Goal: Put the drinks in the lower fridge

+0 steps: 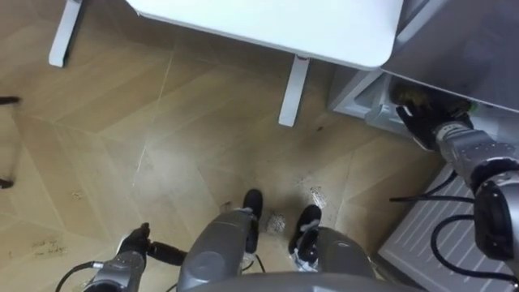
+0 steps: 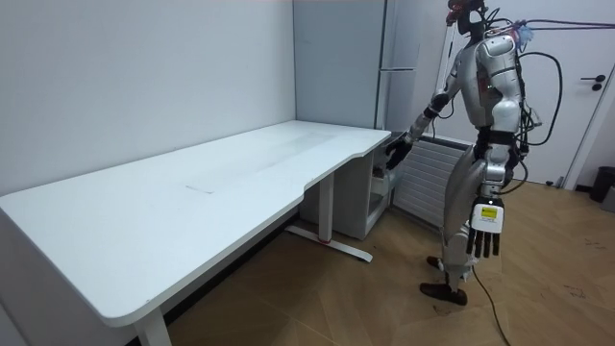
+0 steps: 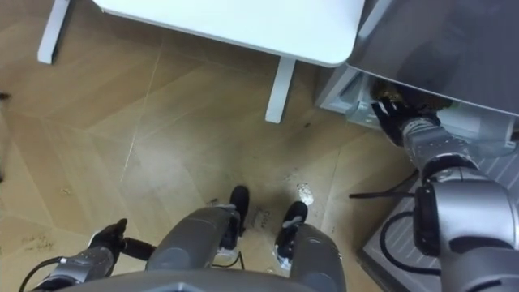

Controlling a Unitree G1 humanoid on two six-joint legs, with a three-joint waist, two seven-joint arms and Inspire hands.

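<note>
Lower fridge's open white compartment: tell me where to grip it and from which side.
Grip its top rim, which juts out below the grey fridge front, beside the table leg. Probably come from above on the robot's right, where the right hand is close by.

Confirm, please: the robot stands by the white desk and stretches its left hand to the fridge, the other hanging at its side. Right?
Not quite: the right hand stretches to the fridge, as the left eye view shows; the left hand hangs at its side, by the white desk.
</note>
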